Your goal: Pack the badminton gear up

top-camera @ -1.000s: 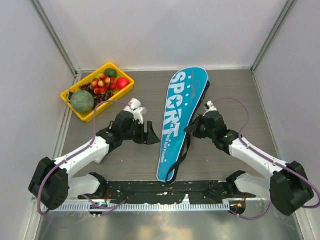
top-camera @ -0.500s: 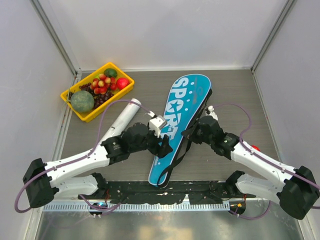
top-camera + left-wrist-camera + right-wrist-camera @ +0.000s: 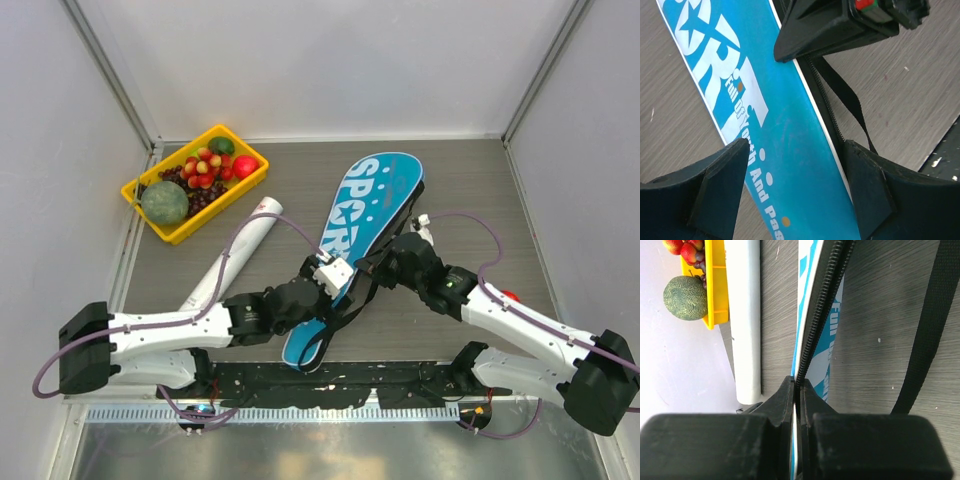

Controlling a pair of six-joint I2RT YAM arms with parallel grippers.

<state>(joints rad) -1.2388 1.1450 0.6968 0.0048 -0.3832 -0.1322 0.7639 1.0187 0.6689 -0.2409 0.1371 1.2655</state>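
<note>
A: The right gripper (image 3: pixel 797 390)?
B: Clamped on the bag (image 3: pixel 365 200) at its zipper edge, probably to steady it.
A: The left gripper (image 3: pixel 796 150)?
B: Jaws wide, straddling the bag's narrow end, gripping nothing. The tube (image 3: pixel 235 260) lies at its ten o'clock, unpacked.

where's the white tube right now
In the top view the white tube lies diagonally on the left half of the table, its far end beside the yellow fruit tray, with the blue SPORT racket bag to its right.
</note>
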